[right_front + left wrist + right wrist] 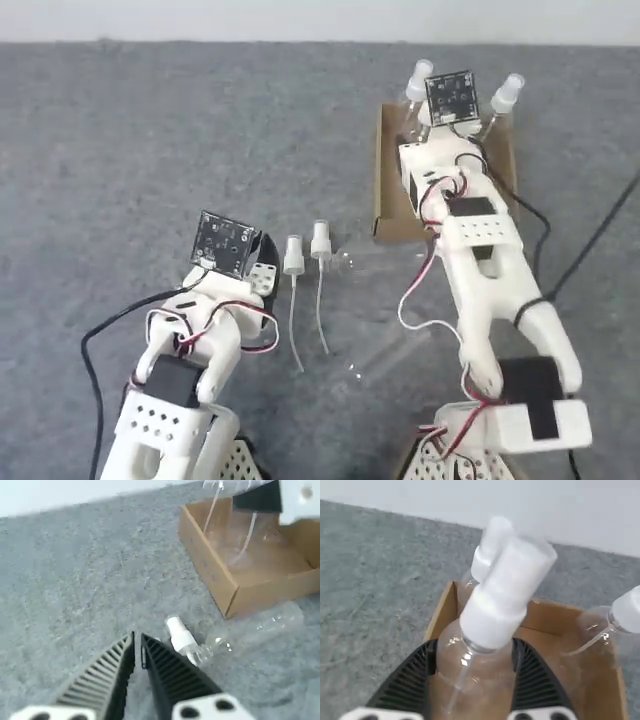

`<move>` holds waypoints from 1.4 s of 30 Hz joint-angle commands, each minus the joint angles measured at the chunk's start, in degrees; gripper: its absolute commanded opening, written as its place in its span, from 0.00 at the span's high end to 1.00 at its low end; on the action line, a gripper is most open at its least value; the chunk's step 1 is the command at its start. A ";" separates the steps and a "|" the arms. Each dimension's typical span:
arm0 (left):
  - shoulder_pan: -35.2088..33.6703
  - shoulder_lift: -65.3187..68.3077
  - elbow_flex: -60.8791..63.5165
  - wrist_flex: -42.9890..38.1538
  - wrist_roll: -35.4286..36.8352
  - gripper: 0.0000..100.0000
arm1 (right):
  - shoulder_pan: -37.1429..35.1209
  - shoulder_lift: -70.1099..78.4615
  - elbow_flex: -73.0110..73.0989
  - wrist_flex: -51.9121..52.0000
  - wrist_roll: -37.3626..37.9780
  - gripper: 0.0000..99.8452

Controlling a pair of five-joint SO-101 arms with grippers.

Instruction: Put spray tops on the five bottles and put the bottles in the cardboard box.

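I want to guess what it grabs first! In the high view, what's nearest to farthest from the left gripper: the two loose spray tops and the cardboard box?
1. Near spray top, beside the left gripper.
2. Second spray top, just past it.
3. Cardboard box, under the right arm.

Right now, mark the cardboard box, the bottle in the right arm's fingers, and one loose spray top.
cardboard box (381, 175): high view, on its bare side wall.
bottle (470, 680): right wrist view, on its clear shoulder.
loose spray top (293, 257): high view, on its white head.
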 commanded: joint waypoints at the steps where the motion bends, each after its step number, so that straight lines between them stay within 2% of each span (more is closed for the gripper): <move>1: -0.35 -1.23 -0.31 -2.02 0.18 0.99 | -0.57 0.92 -5.89 -1.45 0.44 0.99; 13: -0.35 -1.23 -0.31 -2.02 0.00 0.99 | -0.57 9.89 -6.59 -6.37 0.62 0.99; 35: -0.35 -1.23 -0.22 -2.02 -0.09 0.99 | -0.75 10.33 -6.33 -6.11 0.70 0.99; 42: -0.35 -1.23 -0.22 -1.93 -0.09 0.99 | -0.75 10.07 -5.10 -6.02 0.70 0.84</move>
